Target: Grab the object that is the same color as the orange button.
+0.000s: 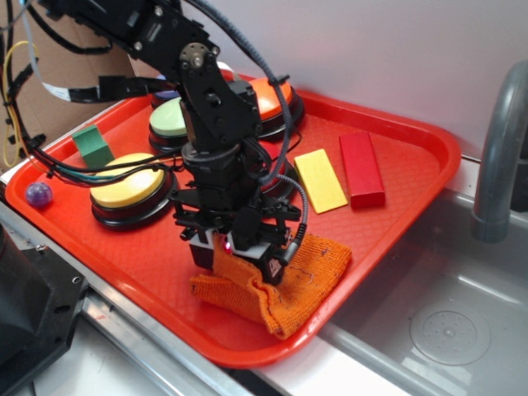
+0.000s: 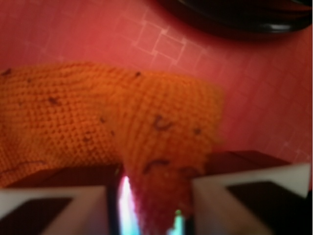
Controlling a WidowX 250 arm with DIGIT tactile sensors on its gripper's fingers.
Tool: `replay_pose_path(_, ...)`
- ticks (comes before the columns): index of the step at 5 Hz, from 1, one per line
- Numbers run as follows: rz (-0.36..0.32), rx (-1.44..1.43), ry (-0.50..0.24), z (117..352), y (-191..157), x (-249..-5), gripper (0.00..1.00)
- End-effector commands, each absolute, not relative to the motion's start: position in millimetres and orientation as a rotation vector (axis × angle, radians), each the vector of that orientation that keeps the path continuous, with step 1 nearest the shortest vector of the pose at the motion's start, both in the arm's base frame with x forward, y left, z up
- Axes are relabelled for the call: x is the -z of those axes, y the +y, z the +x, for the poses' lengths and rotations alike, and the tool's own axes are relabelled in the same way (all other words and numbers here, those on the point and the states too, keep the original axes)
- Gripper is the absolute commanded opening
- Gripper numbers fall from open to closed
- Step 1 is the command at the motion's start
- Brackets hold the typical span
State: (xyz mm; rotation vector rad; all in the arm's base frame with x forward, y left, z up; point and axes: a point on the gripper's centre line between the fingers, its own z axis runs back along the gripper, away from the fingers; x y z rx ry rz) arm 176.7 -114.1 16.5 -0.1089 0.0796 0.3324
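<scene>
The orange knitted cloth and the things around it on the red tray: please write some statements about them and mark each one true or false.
1. The orange knitted cloth is pinched between the fingers of the gripper. True.
2. The cloth lies in the metal sink. False: it lies on the red plastic tray, near the front edge.
3. The flat yellow block lies beside the red rectangular block. True.
4. The small purple ball rests on the cloth. False: it sits at the tray's far left edge.
5. The yellow dome button stands on the tray. True.
</scene>
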Motion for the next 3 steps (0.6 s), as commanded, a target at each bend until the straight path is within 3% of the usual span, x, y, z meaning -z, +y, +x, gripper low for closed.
replay_pose_path(1,-0.111,-0.244,0.023,189,-113,-33,0.00)
replay_pose_path(3,-0.045,-0.220,-0.024,184,-91,-86,0.00)
